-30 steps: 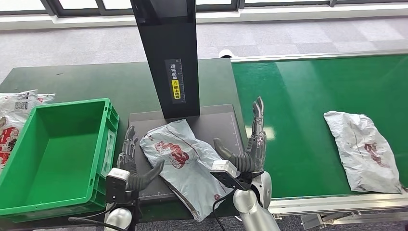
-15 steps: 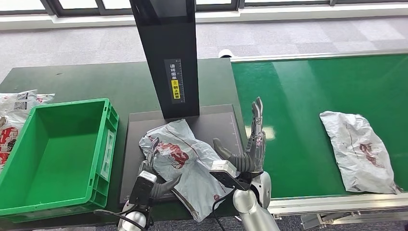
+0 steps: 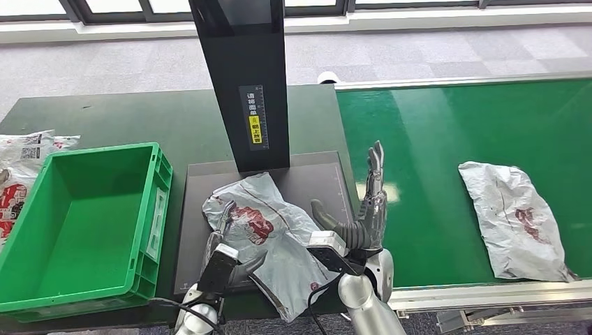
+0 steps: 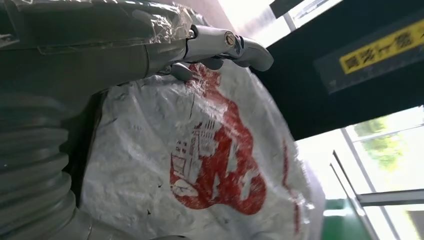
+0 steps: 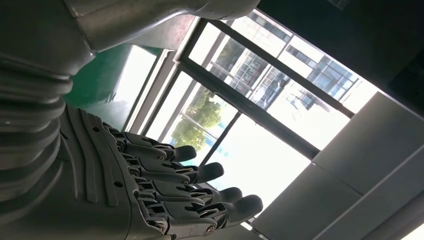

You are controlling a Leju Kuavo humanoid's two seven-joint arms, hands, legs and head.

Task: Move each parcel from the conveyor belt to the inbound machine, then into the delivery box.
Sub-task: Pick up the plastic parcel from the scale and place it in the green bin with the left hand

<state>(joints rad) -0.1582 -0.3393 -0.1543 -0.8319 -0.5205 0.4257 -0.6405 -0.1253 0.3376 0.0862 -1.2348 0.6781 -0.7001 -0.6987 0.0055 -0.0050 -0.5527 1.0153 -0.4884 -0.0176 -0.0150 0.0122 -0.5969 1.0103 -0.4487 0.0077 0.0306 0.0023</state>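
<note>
A crumpled white parcel with red print point(image 3: 272, 234) point(image 4: 215, 155) lies on the dark plate of the inbound machine point(image 3: 314, 178), its near end hanging over the plate's front edge. My left hand point(image 3: 225, 244) point(image 4: 75, 60) is at the parcel's left edge, fingers stretched along it and thumb point(image 4: 230, 42) touching the wrapper, not closed around it. Just right of the parcel, my right hand point(image 3: 364, 209) point(image 5: 150, 190) stands with straight fingers pointing up and holds nothing. A second white parcel point(image 3: 513, 220) lies on the green conveyor belt point(image 3: 433, 139) to the right.
The machine's black column point(image 3: 244, 77) rises behind the plate. An empty green delivery box point(image 3: 77, 223) stands left of the plate. More parcels point(image 3: 17, 167) lie on the table beyond the box's left side. The belt's metal rim point(image 3: 489, 293) runs along the front.
My left hand has moved right, from beside the green box to the parcel's left edge. The parcel on the belt has drifted a little to the left. My right hand has stayed put.
</note>
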